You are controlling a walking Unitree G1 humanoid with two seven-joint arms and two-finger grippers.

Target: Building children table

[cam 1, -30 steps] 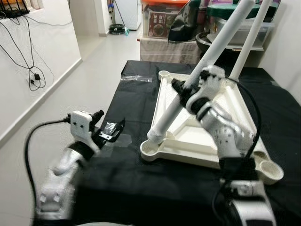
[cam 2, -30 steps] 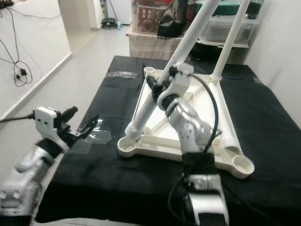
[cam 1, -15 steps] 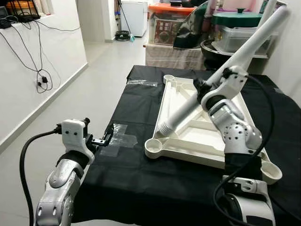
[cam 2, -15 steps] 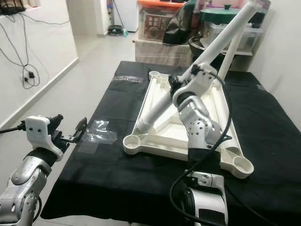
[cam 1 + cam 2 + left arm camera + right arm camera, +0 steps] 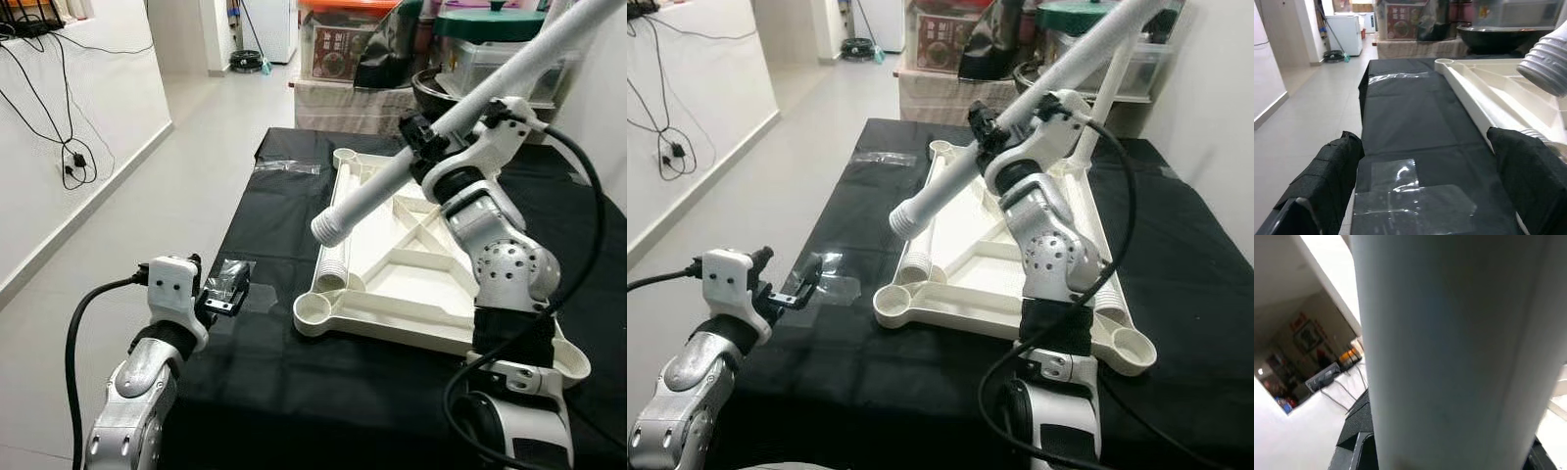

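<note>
Right gripper (image 5: 423,147), centre right of frame, jaws clamped on a white table leg (image 5: 411,162) held slanted above the upturned white tabletop (image 5: 411,284); threaded end hangs over the near-left corner socket (image 5: 315,311), not touching. Tabletop lies on the black-covered table (image 5: 245,382). Left gripper (image 5: 227,289), lower left, jaws apart above clear plastic sheets (image 5: 1413,198).

A broad strip of black cloth (image 5: 265,211) lies open in the left-centre of the left eye view, bearing only flat clear plastic sheets (image 5: 284,166). To its right the white tabletop frame (image 5: 431,294) blocks the way, and the slanted white leg (image 5: 411,162) held in the right gripper (image 5: 423,147) bars the room above it.
</note>
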